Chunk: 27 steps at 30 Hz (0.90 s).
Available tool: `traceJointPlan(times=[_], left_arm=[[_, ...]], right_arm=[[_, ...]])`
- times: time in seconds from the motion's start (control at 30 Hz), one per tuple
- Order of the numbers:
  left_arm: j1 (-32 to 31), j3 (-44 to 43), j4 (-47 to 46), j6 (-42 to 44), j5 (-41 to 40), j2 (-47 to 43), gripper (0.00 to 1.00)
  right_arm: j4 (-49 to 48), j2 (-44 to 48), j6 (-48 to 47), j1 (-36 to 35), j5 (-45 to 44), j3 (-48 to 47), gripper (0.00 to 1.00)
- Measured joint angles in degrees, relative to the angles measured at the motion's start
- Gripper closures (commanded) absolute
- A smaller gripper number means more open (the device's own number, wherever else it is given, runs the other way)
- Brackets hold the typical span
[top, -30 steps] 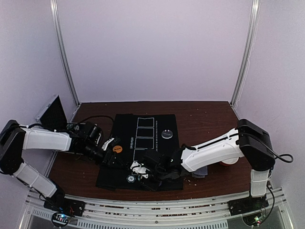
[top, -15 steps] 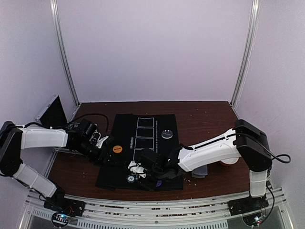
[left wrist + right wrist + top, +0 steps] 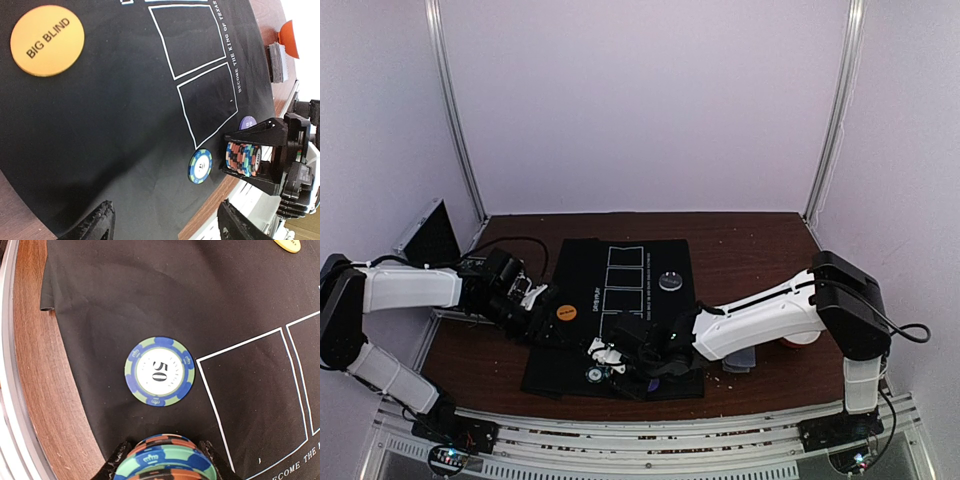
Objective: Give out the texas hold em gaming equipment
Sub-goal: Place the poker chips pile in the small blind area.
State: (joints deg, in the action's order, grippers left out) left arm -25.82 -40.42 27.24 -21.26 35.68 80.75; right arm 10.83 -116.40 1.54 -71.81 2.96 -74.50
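Since the right gripper [image 3: 164,454] was clamped on a poker-chip stack [image 3: 243,159] near the front edge of the black mat [image 3: 150,290], beside a lone 50 chip [image 3: 160,371], w/ left gripper [image 3: 165,224] wide & empty, a slip could've spilled chips off the mat.

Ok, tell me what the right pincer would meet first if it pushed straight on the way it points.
Most likely the single 50 chip lying flat on the black mat, straight ahead of the right pincer and the chip stack it holds. Height is unclear, so it might pass over it.

Bright, even light; soft shadows.
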Motion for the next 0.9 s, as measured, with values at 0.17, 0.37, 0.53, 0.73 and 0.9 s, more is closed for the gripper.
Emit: traceJointPlan(times=[0.17, 0.37, 0.53, 0.73, 0.9], left_arm=[[0.0, -0.6, 0.3, 0.4, -0.3, -0.1, 0.27], [0.0, -0.6, 0.5, 0.4, -0.6, -0.1, 0.26], [0.0, -0.6, 0.9, 0.6, -0.8, -0.1, 0.26], [0.0, -0.6, 0.9, 0.8, -1.0, -0.1, 0.26], [0.0, -0.6, 0.9, 0.8, -1.0, -0.1, 0.26]], right_arm=[[0.0, 0.0, 0.1, 0.0, 0.0, 0.0, 0.52], [0.0, -0.1, 0.2, 0.0, 0.0, 0.0, 0.48], [0.1, -0.1, 0.2, 0.2, 0.0, -0.1, 0.43], [1.4, -0.4, 0.4, 0.5, -0.7, -1.3, 0.0], [3.2, -0.9, 0.4, 0.7, -1.0, -2.8, 0.0]])
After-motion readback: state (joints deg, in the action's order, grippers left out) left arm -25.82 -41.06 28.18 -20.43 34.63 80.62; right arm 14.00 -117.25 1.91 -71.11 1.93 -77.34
